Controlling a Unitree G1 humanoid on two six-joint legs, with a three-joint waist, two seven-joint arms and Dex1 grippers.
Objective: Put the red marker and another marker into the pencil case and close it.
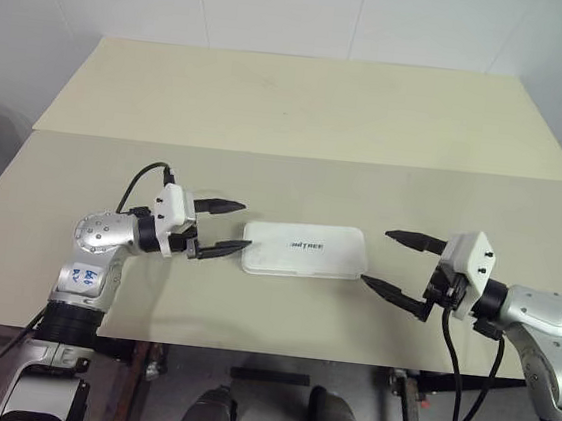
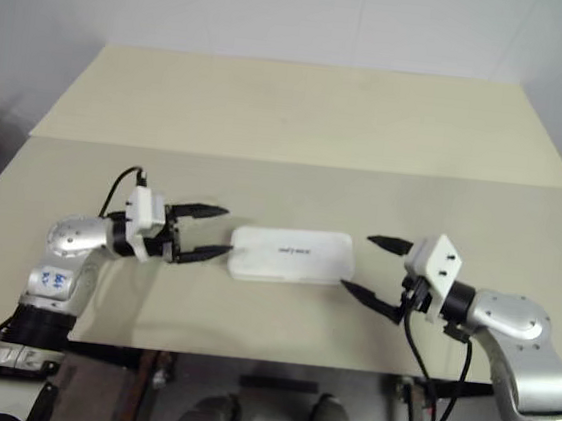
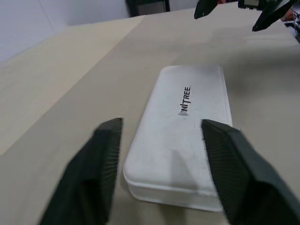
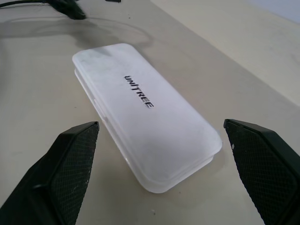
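The white pencil case lies flat at the middle of the near table with its lid down, and "UNITREE" is printed on top. My left gripper is open just off the case's left end, fingers level and pointing at it without touching. Open as well, my right gripper stands a little off the case's right end. The left wrist view looks along the case between its two fingers. In the right wrist view the case also lies between spread fingers. The red marker and the other marker are hidden.
The case rests on a beige table whose front edge runs just below both arms. A second beige tabletop joins it behind, up to a white wall. Black cables hang from the wrists.
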